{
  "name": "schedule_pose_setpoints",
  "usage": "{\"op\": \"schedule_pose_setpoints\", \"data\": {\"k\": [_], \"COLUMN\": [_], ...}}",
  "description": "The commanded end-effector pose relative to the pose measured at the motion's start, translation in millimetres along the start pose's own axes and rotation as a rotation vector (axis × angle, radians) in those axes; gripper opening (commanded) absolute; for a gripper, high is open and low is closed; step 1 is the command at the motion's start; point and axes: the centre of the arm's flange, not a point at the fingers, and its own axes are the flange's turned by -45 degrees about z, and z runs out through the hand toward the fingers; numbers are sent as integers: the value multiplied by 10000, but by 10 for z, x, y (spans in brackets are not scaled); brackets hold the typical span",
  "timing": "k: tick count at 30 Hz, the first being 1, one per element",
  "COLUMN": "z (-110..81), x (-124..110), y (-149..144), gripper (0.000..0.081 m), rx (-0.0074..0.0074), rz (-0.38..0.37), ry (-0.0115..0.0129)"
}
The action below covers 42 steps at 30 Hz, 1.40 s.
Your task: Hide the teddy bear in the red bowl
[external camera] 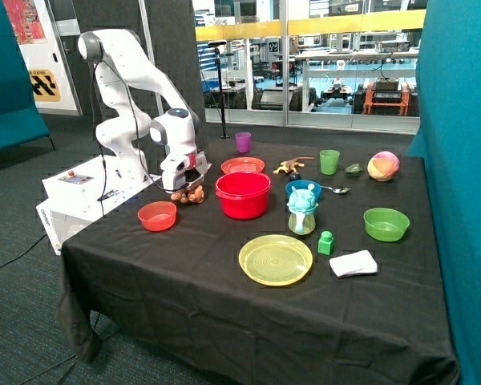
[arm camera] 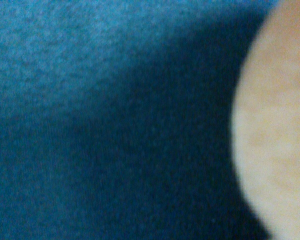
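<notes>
The teddy bear (external camera: 190,195), a small tan-orange plush, sits low toward the black table's left side, just beside the big red bowl (external camera: 242,195). The bowl stands upright and looks empty. My gripper (external camera: 184,186) is directly over the teddy bear and right down on it; it holds the toy. In the wrist view a rounded tan surface, the teddy bear (arm camera: 275,130), fills one side very close to the camera, with the cloth (arm camera: 90,100) behind it.
A small orange-red bowl (external camera: 157,216) lies in front of the gripper. A red plate (external camera: 243,166), purple cup (external camera: 243,142) and lizard toy (external camera: 289,166) are behind the red bowl. A yellow plate (external camera: 276,259) and green bowl (external camera: 386,224) lie toward the front.
</notes>
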Motion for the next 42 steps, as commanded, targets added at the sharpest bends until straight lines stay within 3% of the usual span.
{"op": "schedule_pose_setpoints", "data": {"k": [1, 14, 25, 31, 42], "z": [-20, -128, -680, -872, -1312], "x": [53, 49, 237, 340, 909], "y": [37, -9, -324, -485, -789], "gripper": [0, 0, 0, 0, 0], "rx": [17, 17, 21, 22, 23], "rz": [63, -64, -1192, -1541, -1886], "ry": [-65, -64, -63, -63, -63]}}
